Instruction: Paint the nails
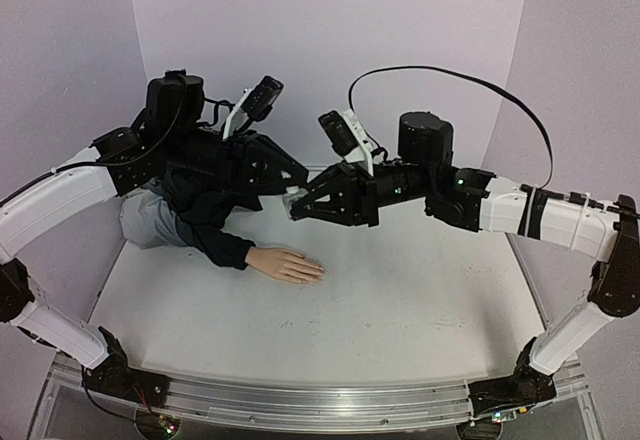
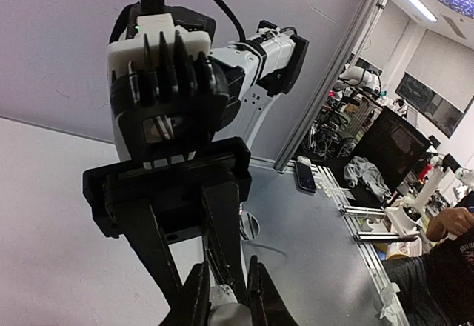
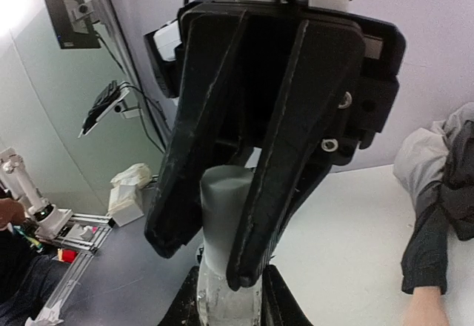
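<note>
The pale peach mannequin hand (image 1: 288,264) lies flat on the white table, coming out of a dark sleeve (image 1: 222,243); its nails (image 1: 318,272) are too small to make out. Above it, both grippers meet at a small clear bottle (image 1: 294,203). My left gripper (image 2: 227,300) is shut on the bottle's grey cap. My right gripper (image 3: 207,258) is shut on the bottle's clear body. The sleeve and part of the hand (image 3: 424,307) show at the right wrist view's lower right.
A grey and black clothed mannequin arm (image 1: 160,222) lies at the back left against the wall. Lilac walls enclose the table on three sides. The table's metal front rail (image 1: 300,405) runs along the near edge.
</note>
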